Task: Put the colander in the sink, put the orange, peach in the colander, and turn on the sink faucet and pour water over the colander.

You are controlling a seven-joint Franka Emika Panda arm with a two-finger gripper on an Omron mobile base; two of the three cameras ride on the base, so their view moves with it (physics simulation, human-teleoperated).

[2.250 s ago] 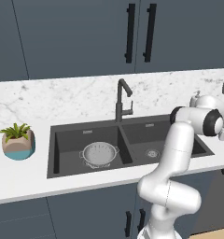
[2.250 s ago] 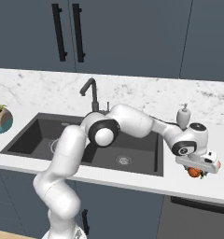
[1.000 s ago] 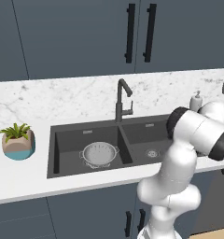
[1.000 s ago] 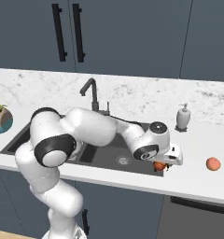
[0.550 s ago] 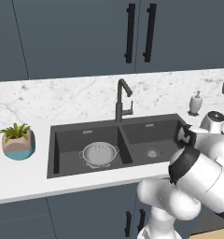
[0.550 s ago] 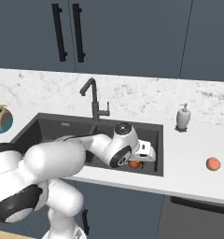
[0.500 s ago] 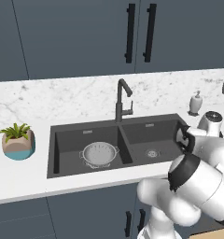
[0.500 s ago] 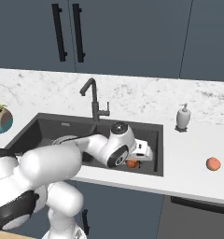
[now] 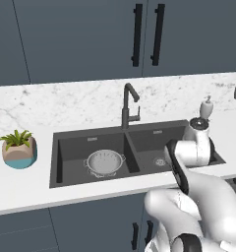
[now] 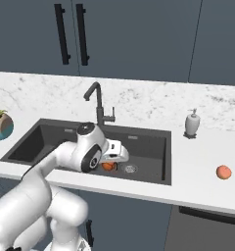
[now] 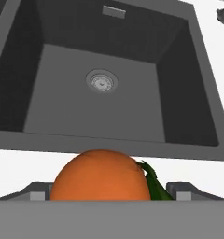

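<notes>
Carrying the orange (image 11: 101,174), gripper (image 10: 109,165) clamped around it, above the sink's (image 9: 61,162) right basin toward the colander (image 9: 104,162) waiting left.

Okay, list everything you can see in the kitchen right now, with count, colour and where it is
sink: 1, dark grey, double basin set in the marble counter
colander: 1, silver-grey, in the sink's left basin
sink faucet: 1, dark grey, behind the sink's divider
orange: 1, deep orange, held in the hand at the front edge of the right basin
peach: 1, pinkish-orange, on the counter right of the sink
soap dispenser: 1, white, on the counter right of the sink
potted plant: 1, green, counter left of the sink
hand: 1, white, closed on the orange
</notes>
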